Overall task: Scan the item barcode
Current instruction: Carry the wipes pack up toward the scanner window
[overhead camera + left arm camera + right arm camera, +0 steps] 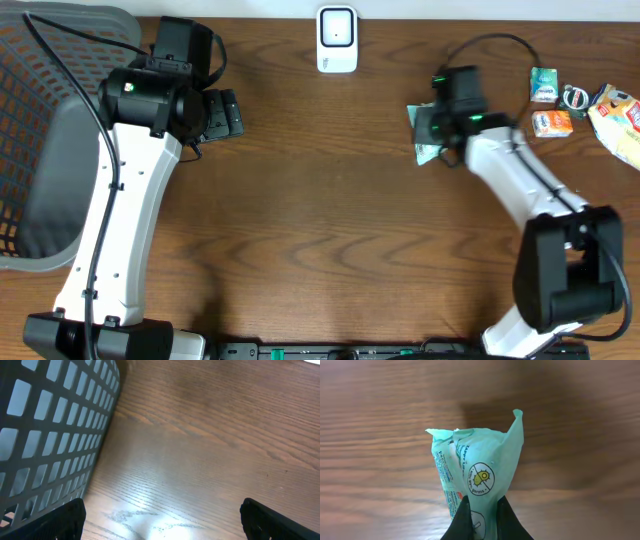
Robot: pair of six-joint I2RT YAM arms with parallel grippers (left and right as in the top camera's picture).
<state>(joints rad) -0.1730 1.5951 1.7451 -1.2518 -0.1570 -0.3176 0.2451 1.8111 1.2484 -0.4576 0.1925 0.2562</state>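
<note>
The right claw point(484, 504) is pinched tight on one end of a mint-green packet point(480, 455) in the right half of the table point(330, 240), nearer the far edge than the near one. The packet is thin, glossy film, crumpled into folds, with one corner sticking up in a point. Small print runs down a fold, and a round crossed-out germ badge faces the wrist camera. No barcode can be made out.

Across the table the left claw point(232, 113) stands wide open and holds nothing, just beside a grey plastic basket point(60, 50) of square mesh at the far left corner. The scanner point(337, 40), a small white rounded box with a dark window, sits at the middle of the far edge, well apart from the packet. More small packs point(551, 123) lie at the far right corner.

The risk from here, by the look of it, is that slick film gripped at one end only could slide out or flop on the way. Its creases could also fold the code out of sight, leaving the scanner nothing to read.
</note>
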